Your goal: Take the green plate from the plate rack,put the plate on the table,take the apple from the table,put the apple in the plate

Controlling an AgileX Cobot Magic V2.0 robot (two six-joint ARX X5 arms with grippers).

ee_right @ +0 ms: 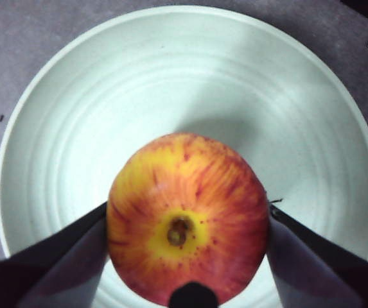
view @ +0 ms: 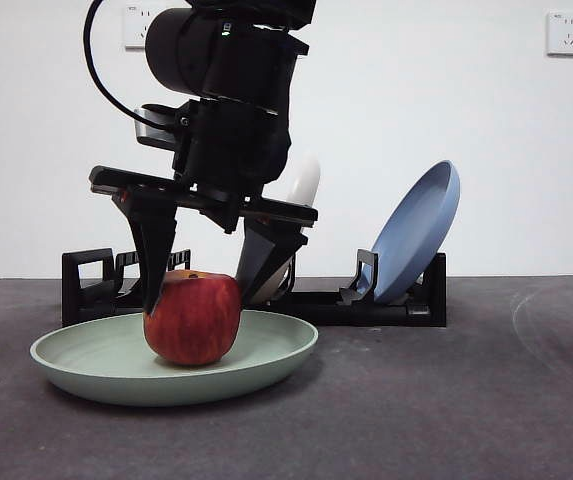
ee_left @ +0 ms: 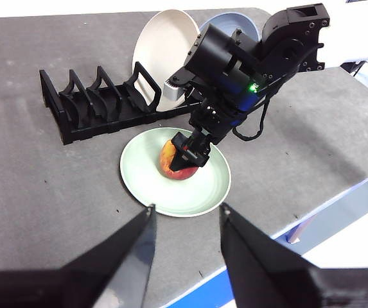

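Apple (ee_right: 187,221) sits in the green plate (ee_right: 74,128) on the table (view: 466,400), the right claw (view: 206,300) gripping its sides (stem clearest from the right wrist). Behind, the plate rack (ee_left: 94,109) holds cream (ee_left: 161,48) and blue (view: 421,225) plates. The left claw (ee_left: 185,221) hovers partly open, empty.

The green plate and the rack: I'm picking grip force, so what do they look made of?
The green plate looks like matte plastic or melamine, hard to tell: soft sheen, faint concentric rings. The plate rack looks like moulded black plastic, slightly glossy.
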